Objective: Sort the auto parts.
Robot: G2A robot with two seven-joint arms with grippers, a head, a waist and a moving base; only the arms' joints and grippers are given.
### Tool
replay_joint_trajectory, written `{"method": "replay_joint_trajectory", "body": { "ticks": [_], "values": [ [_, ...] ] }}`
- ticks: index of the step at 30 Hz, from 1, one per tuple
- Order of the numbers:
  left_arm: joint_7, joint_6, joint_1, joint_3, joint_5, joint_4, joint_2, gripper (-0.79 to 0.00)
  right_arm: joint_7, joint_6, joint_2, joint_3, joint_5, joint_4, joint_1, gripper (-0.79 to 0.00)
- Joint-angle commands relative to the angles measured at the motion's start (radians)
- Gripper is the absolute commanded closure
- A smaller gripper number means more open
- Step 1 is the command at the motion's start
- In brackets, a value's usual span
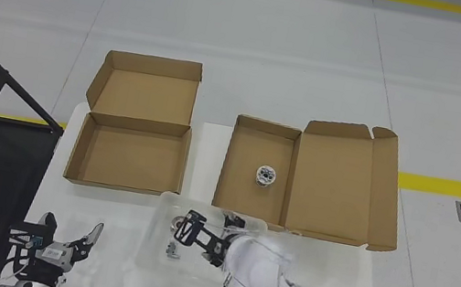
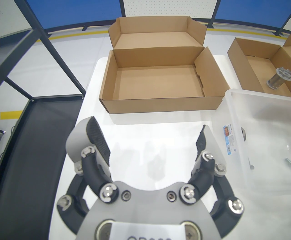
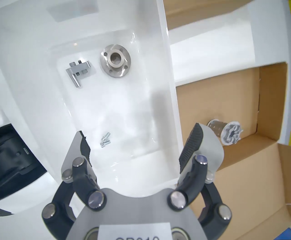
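White tabletop (image 2: 136, 136) holds a clear bin (image 3: 167, 59) near two cardboard boxes (image 1: 128, 158). The right gripper (image 3: 140, 131) hangs wide open, empty, above the bin's flange (image 3: 115, 61), bracket (image 3: 78, 72) and screws (image 3: 105, 140). Best to descend straight over one part, centred between the jaws, clear of the wall. The left gripper (image 2: 147, 124) is wide open, empty, beside the bin.

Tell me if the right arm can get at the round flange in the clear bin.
Probably yes. The right gripper is open above the open-topped clear bin, and the round flange lies flat on its floor with nothing over it; the bracket beside it lies apart.
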Motion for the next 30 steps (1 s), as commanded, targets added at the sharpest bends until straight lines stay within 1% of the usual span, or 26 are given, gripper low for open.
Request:
{"method": "replay_joint_trajectory", "body": {
  "ticks": [1,3,5,16,19,22,25,26,27,28,30],
  "values": [
    [0.000,0.000,0.000,0.000,0.000,0.000,0.000,-0.785,0.008,0.032,-0.007,-0.014,0.009,0.016,-0.003,-0.785],
    [0.000,0.000,0.000,0.000,0.000,0.000,0.000,-0.785,0.027,0.051,-0.015,-0.027,0.031,0.031,-0.001,-0.785],
    [0.000,0.000,0.000,0.000,0.000,0.000,0.000,-0.785,0.050,0.039,-0.023,-0.035,0.082,0.042,0.005,-0.785],
    [0.000,0.000,0.000,0.000,0.000,0.000,0.000,-0.785,0.050,0.039,-0.023,-0.035,0.082,0.042,0.005,-0.785],
    [0.000,0.000,0.000,0.000,0.000,0.000,0.000,-0.785,0.023,0.026,-0.025,-0.043,0.072,0.061,0.005,-0.785],
    [0.000,0.000,0.000,0.000,0.000,0.000,0.000,-0.785,0.013,0.122,-0.035,-0.022,0.089,0.103,0.017,-0.785],
    [0.000,0.000,0.000,0.000,0.000,0.000,0.000,-0.785,0.029,0.155,-0.046,-0.023,0.107,0.137,0.033,-0.785],
    [0.000,0.000,0.000,0.000,0.000,0.000,0.000,-0.785,0.038,0.161,-0.049,-0.024,0.118,0.150,0.039,-0.776],
    [0.000,0.000,0.000,0.000,0.000,0.000,0.000,-0.785,0.055,0.172,-0.053,-0.023,0.127,0.169,0.048,-0.730],
    [0.000,0.000,0.000,0.000,0.000,0.000,0.000,-0.785,0.070,0.182,-0.058,-0.026,0.137,0.184,0.056,-0.653],
    [0.000,0.000,0.000,0.000,0.000,0.000,0.000,-0.785,0.099,0.189,-0.068,-0.031,0.175,0.216,0.073,-0.637]
  ]
}}
